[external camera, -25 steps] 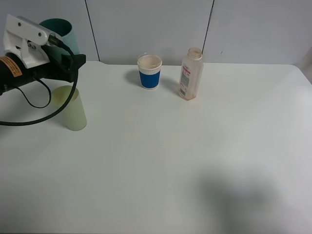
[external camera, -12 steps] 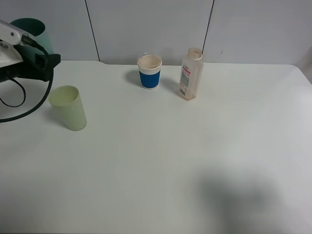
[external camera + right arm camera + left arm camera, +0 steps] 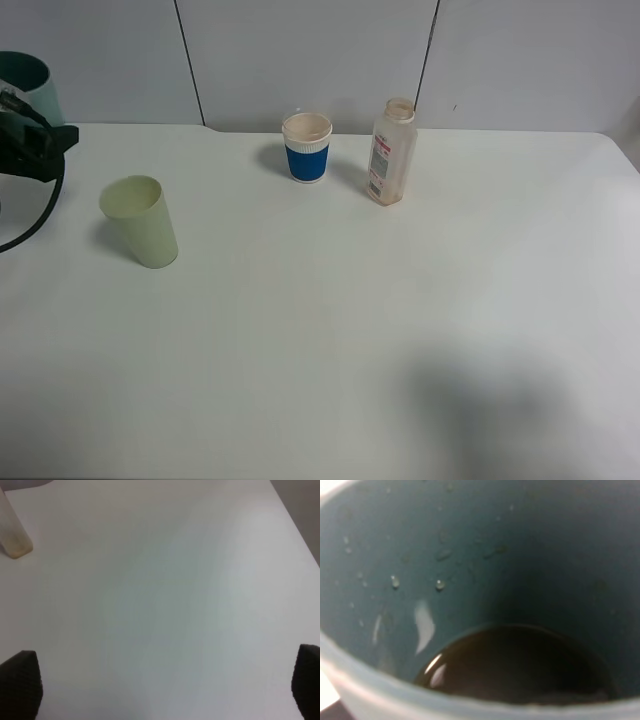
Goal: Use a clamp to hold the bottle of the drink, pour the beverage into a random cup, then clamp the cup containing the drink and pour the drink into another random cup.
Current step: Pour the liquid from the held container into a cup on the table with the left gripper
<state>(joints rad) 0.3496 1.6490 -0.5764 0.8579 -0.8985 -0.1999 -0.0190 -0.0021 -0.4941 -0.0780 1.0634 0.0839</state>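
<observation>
The left end effector [image 3: 48, 138] is now farther to the left than one second ago, no longer above the pale yellow-green cup [image 3: 140, 220]. It is clenched on the teal-green cup [image 3: 28, 82] and holds it above the surface [image 3: 350, 320], at the left edge of the high view. The brown beverage [image 3: 520, 665] lies in the bottom of this cup, and drops cling to its inner wall. The pale yellow-green cup stands upright just beside the arm. Farther right stand the blue-sleeved paper cup [image 3: 306, 147] and the bottle [image 3: 392, 152], near each other. The right end effector [image 3: 164, 685] is released, its fingers wide apart over bare surface.
</observation>
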